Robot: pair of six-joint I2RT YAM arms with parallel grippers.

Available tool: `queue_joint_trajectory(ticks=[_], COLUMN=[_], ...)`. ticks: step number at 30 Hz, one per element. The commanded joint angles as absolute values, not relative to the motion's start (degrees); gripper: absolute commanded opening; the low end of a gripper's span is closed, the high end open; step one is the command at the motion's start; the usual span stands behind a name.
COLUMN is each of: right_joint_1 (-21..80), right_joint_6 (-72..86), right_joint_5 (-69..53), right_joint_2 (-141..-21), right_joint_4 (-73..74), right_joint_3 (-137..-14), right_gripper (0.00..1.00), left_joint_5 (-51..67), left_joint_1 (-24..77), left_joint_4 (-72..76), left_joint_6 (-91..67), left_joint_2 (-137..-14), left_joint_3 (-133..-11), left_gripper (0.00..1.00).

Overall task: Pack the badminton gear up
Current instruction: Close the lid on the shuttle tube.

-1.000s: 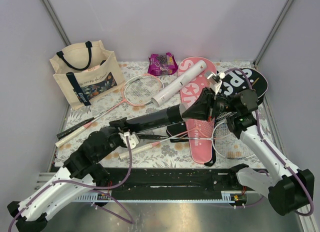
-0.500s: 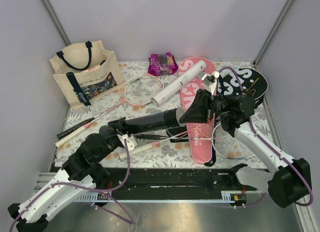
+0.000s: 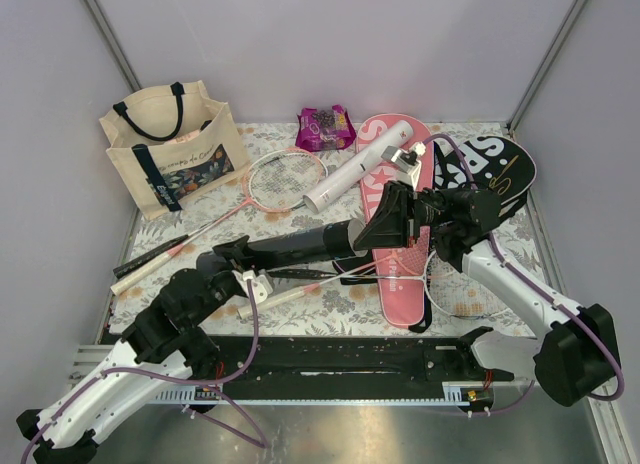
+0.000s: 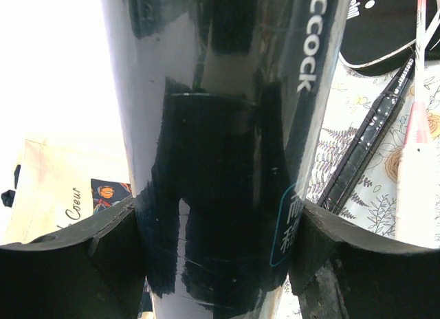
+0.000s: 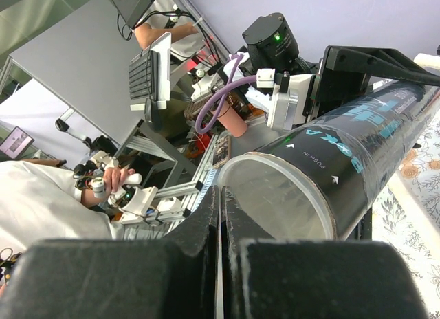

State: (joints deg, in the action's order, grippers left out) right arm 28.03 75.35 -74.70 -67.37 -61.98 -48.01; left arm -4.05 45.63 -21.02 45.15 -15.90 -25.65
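A long black tube (image 3: pixel 300 246) is held off the table, and my left gripper (image 3: pixel 240 259) grips its near end. In the left wrist view the tube (image 4: pixel 227 126) fills the gap between the fingers of my left gripper (image 4: pixel 216 223). My right gripper (image 3: pixel 375 229) is shut with nothing seen between its fingers, its tips at the tube's open far end. In the right wrist view my right gripper (image 5: pixel 220 195) sits just before the tube's open mouth (image 5: pixel 282 202). The white tube (image 3: pixel 358 168), pink cover (image 3: pixel 400 269), black cover (image 3: pixel 495 164) and pink racket (image 3: pixel 285 179) lie on the table.
The cream tote (image 3: pixel 170 149) stands at the back left, and a purple-pink snack packet (image 3: pixel 325 127) lies at the back. A second racket head (image 3: pixel 455 284) lies under my right arm. Racket handles (image 3: pixel 150 256) lie at the left front. Walls close in the left, back and right sides.
My right gripper has swung left and a little lower, closing in on the tube's open end. The black tube has shifted slightly left in my left gripper.
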Motion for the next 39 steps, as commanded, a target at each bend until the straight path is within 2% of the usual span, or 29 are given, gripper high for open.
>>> queue_joint_trajectory(ticks=[1,14,16,20,23,28,33,39], right_joint_1=[29.18,29.18,29.18,29.09,29.18,28.39,26.63,25.4], right_joint_6=[75.5,76.64,77.16,78.83,79.63,77.96,71.21,51.98], right_joint_5=[-75.41,-75.85,-75.94,-75.06,-73.48,-71.2,-68.91,-63.73], right_joint_2=[-68.55,-71.8,-72.07,-71.98,-71.55,-69.97,-66.28,-61.0], right_joint_4=[-62.4,-61.08,-61.43,-61.52,-60.39,-54.68,-43.71,-18.5], right_joint_3=[-48.78,-48.69,-48.87,-50.44,-52.29,-53.61,-54.93,-57.83], right_gripper=[0.0,0.02,0.06,0.21,0.28,0.32,0.32,0.29], left_joint_5=[-1.5,-0.62,-0.97,-1.67,-1.93,-3.07,-4.13,-4.83], left_joint_1=[45.88,45.88,45.88,45.88,45.88,45.88,45.88,45.88], left_joint_4=[-12.04,-11.51,-11.51,-11.43,-12.39,-13.27,-14.68,-14.33], left_joint_6=[45.44,46.32,46.67,46.67,46.85,46.5,45.71,44.13], left_joint_2=[-14.94,-13.97,-14.32,-14.15,-14.06,-13.89,-14.33,-13.97], left_joint_3=[-27.16,-26.46,-26.46,-26.19,-26.02,-26.02,-26.28,-26.54], left_gripper=[0.41,0.42,0.42,0.42,0.42,0.42,0.42,0.41])
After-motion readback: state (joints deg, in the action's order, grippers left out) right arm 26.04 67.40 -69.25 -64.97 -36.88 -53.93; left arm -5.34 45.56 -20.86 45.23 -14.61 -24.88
